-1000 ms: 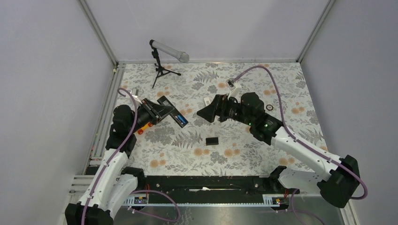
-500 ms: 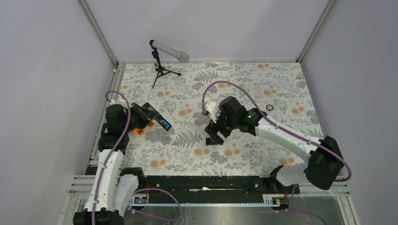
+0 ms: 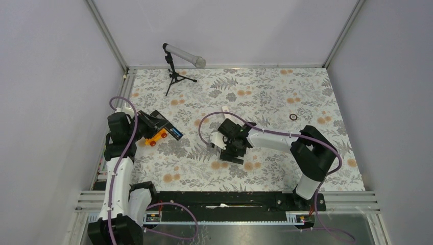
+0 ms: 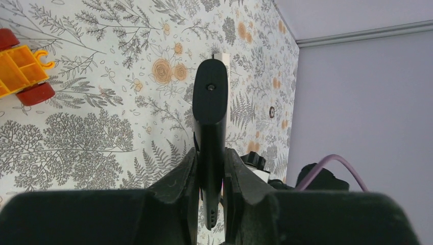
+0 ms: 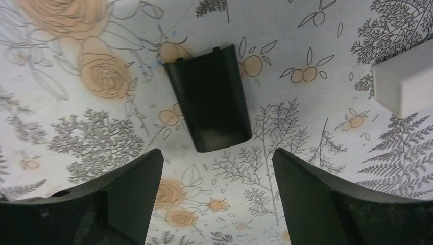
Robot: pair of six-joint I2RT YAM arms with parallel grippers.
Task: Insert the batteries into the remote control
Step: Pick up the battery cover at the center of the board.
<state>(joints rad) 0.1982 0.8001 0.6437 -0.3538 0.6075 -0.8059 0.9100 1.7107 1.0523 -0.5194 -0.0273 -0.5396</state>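
My left gripper [image 3: 159,124] is shut on the black remote control [image 3: 166,127] and holds it off the table at the left. A blue patch [image 3: 176,134] shows at the remote's right end; I cannot tell if it is a battery. In the left wrist view the remote [image 4: 210,117] stands edge-on, clamped between both fingers. My right gripper [image 3: 231,150] is open, low over a black battery cover [image 5: 209,99] that lies flat on the table ahead of its fingers [image 5: 316,199]. No loose batteries show in any view.
An orange toy car with red wheels [image 3: 156,138] lies just below the remote; it also shows in the left wrist view [image 4: 20,74]. A white block [image 5: 403,84] lies beside the cover. A microphone on a tripod [image 3: 176,69] stands at the back left. A small ring [image 3: 293,116] lies to the right.
My right arm has swung in towards the near middle and come down over the black cover with its jaws open. My left arm has drawn the remote back to the left.
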